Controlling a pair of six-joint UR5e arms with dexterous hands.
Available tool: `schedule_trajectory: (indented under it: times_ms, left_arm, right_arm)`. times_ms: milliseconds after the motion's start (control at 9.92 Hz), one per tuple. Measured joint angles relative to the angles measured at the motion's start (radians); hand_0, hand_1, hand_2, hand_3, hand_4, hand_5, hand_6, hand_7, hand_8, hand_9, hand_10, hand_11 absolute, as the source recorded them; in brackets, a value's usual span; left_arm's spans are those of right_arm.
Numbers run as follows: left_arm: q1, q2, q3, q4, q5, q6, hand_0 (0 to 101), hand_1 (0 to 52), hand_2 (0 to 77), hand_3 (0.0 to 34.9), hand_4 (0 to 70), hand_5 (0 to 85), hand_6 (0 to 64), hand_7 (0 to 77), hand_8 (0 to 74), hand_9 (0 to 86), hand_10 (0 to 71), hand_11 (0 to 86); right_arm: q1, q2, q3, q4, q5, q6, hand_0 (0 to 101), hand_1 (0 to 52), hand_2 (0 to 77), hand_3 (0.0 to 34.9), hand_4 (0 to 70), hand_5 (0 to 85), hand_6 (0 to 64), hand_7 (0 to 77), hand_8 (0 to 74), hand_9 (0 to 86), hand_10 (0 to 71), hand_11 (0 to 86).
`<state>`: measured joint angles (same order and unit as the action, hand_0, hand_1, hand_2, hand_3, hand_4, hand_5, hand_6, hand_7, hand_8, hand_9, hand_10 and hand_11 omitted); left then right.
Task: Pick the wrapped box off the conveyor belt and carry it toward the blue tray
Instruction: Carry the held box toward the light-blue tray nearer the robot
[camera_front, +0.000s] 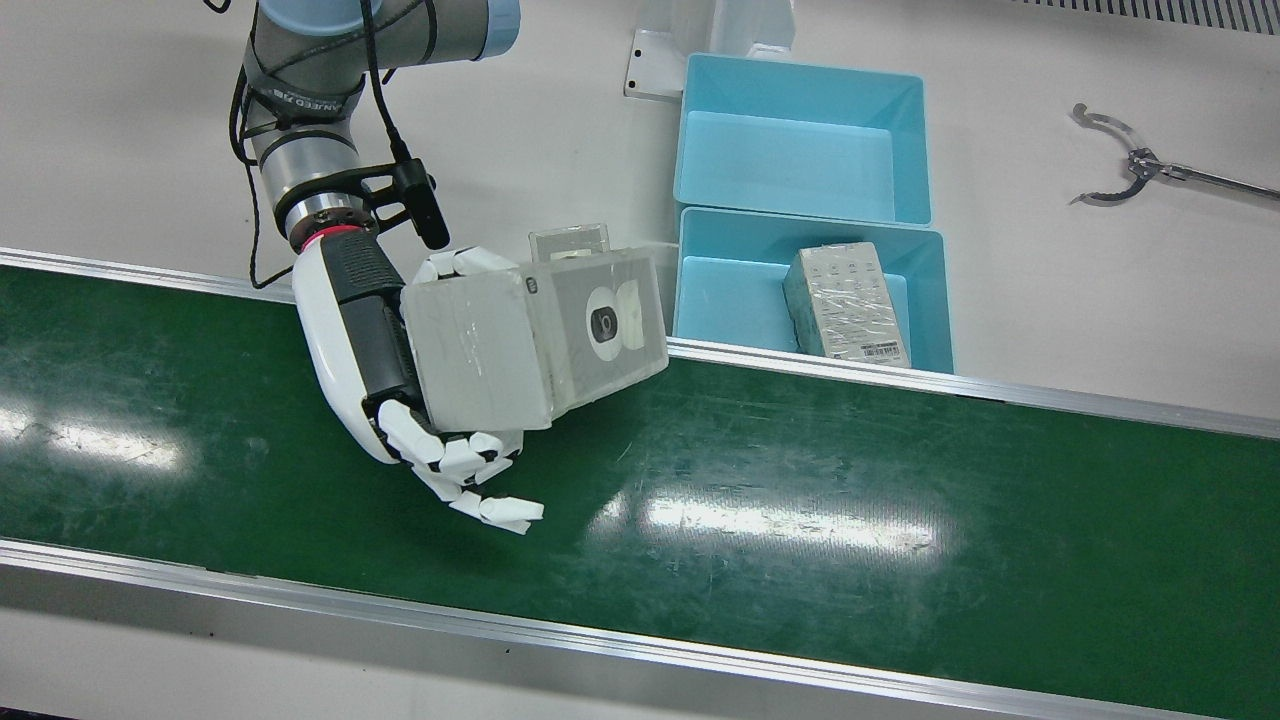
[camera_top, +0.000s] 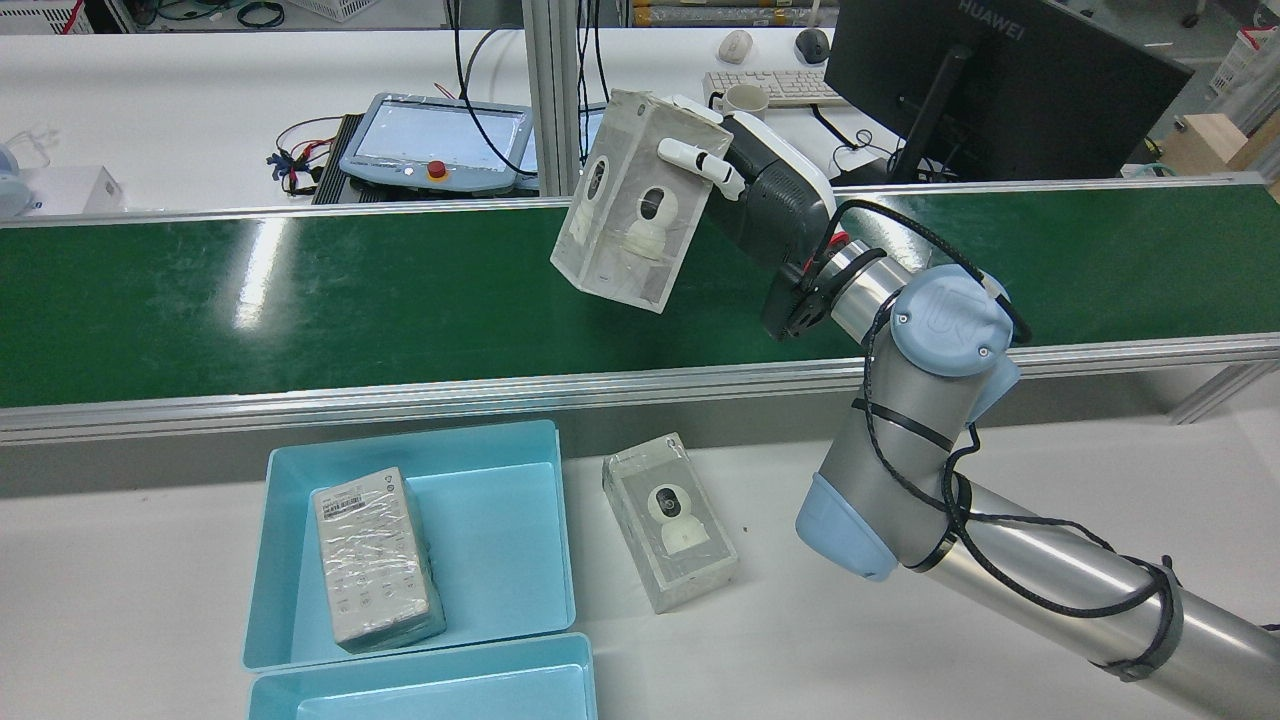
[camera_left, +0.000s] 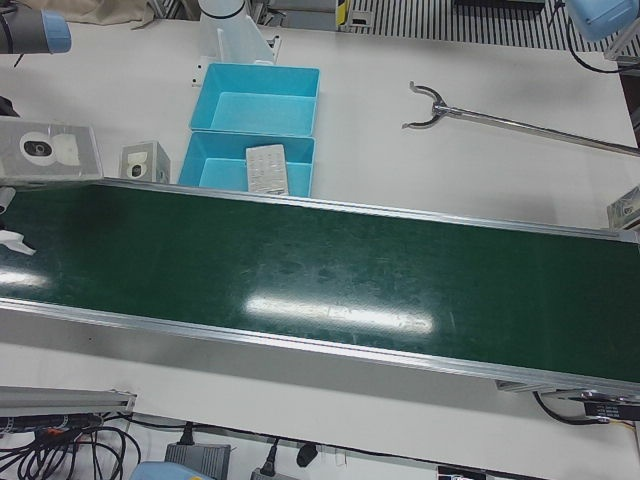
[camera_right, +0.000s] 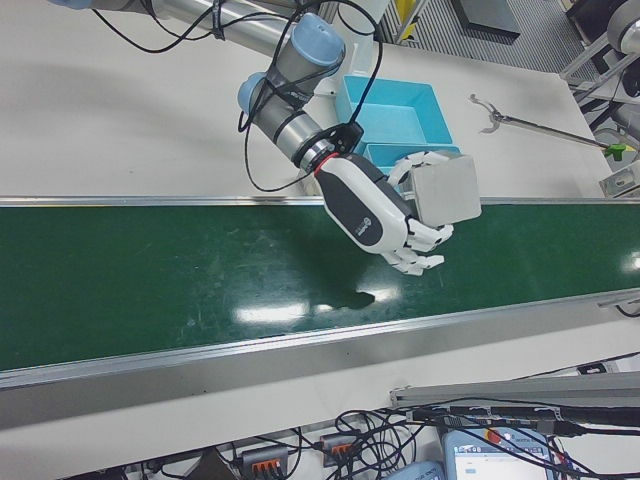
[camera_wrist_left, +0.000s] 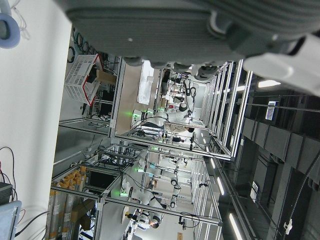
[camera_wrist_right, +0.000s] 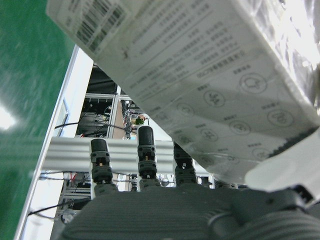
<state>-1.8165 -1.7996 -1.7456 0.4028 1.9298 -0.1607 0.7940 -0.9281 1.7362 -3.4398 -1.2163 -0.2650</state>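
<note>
My right hand (camera_front: 370, 350) is shut on the wrapped box (camera_front: 540, 335), white with a camera picture, and holds it tilted above the green conveyor belt (camera_front: 800, 500) near the belt's tray-side edge. The rear view shows the box (camera_top: 630, 205) lifted clear of the belt in the hand (camera_top: 770, 190). It covers the upper right part of the right hand view (camera_wrist_right: 200, 85). Two blue trays stand beside the belt: the nearer tray (camera_front: 730, 300) holds another wrapped box (camera_front: 845, 300), the farther tray (camera_front: 800, 150) is bare. My left hand (camera_wrist_left: 175, 30) shows its grey palm, fingertips and white thumb.
A third wrapped box (camera_top: 670, 520) lies on the white table between the trays and my right arm. A metal grabber tool (camera_front: 1130, 165) lies on the table past the trays. The belt has raised aluminium rails (camera_front: 1000, 385) along both edges.
</note>
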Motion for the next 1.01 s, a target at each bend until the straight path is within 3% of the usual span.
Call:
schedule_trajectory:
  times_ms: [202, 403, 706, 908, 1008]
  left_arm:
    - [0.0, 0.0, 0.0, 0.0, 0.0, 0.0, 0, 0.0, 0.5, 0.0, 0.5, 0.5, 0.5, 0.5, 0.5, 0.0, 0.5, 0.0]
    - [0.0, 0.0, 0.0, 0.0, 0.0, 0.0, 0, 0.0, 0.5, 0.0, 0.5, 0.5, 0.0, 0.5, 0.0, 0.5, 0.5, 0.0]
    - [0.0, 0.0, 0.0, 0.0, 0.0, 0.0, 0, 0.0, 1.1, 0.0, 0.5, 0.5, 0.5, 0.5, 0.5, 0.5, 0.5, 0.0]
    - [0.0, 0.0, 0.0, 0.0, 0.0, 0.0, 0, 0.0, 0.5, 0.0, 0.5, 0.5, 0.5, 0.5, 0.0, 0.0, 0.0, 0.0]
    - [0.0, 0.0, 0.0, 0.0, 0.0, 0.0, 0, 0.0, 1.1, 0.0, 0.5, 0.5, 0.5, 0.5, 0.5, 0.0, 0.5, 0.0]
  right_arm:
    - [-0.054, 0.0, 0.087, 0.009, 0.032, -0.022, 38, 2.7, 39.3, 13.4, 19.1, 60.5, 28.9, 65.4, 14.2, 28.4, 12.5, 17.5]
    - [-0.151, 0.0, 0.183, 0.011, 0.083, -0.067, 37, 2.2, 39.8, 12.8, 19.1, 61.6, 28.9, 67.6, 13.1, 26.7, 11.4, 17.5]
    - [-0.332, -0.002, 0.329, 0.01, 0.153, -0.2, 40, 2.2, 39.8, 11.3, 19.1, 61.6, 28.4, 68.2, 12.5, 26.2, 11.4, 16.9]
    - [-0.431, -0.003, 0.386, 0.01, 0.171, -0.275, 40, 2.7, 39.3, 11.1, 18.5, 62.7, 28.4, 66.0, 12.5, 25.1, 11.4, 16.9]
    - [-0.463, -0.003, 0.402, 0.01, 0.174, -0.298, 39, 2.7, 37.1, 13.4, 18.0, 62.2, 26.2, 63.3, 10.4, 20.7, 11.4, 15.8]
